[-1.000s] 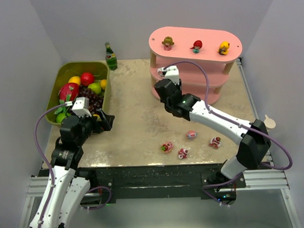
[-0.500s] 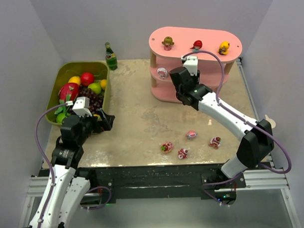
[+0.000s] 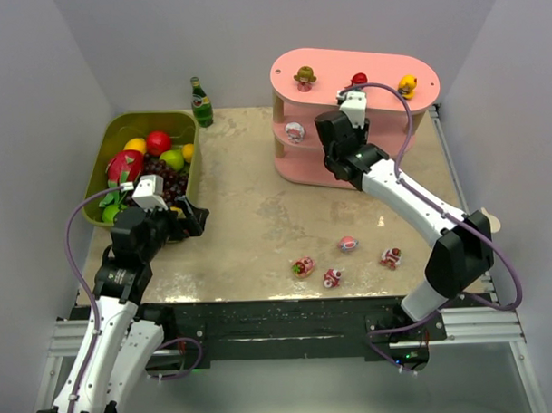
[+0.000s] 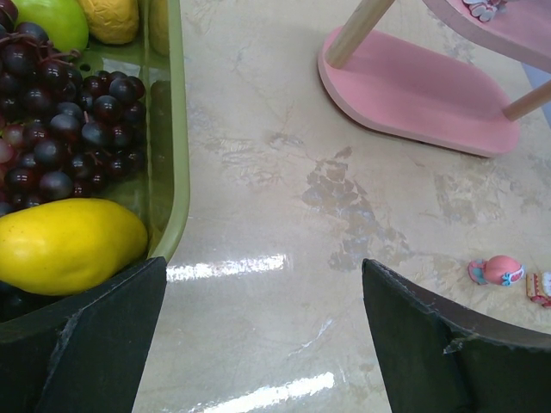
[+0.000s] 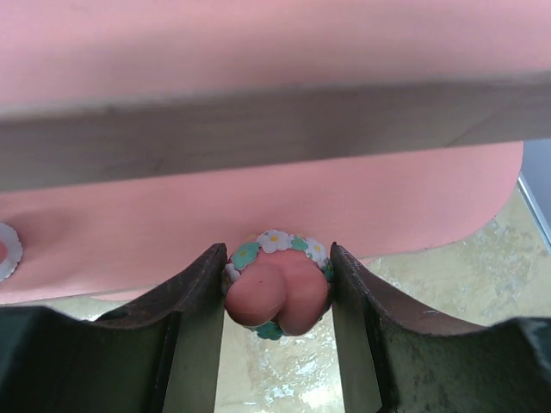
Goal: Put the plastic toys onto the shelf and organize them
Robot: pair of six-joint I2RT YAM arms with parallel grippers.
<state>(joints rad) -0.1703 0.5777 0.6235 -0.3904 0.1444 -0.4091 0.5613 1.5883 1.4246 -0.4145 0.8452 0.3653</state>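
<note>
Right hand (image 5: 277,258) farther right, toy (image 5: 277,297) end-on.

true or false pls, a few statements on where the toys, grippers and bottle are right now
1. The right gripper is clamped on a pink toy with a flower band. True.
2. The left gripper is shut on a yellow fruit. False: the left gripper stands open and empty beside the green bin.
3. On the table, nearer the arms than the shelf, lie four toys. True.
4. The bottle stands on the shelf's top board. False: the green bottle stands on the table, just beyond the bin.
</note>
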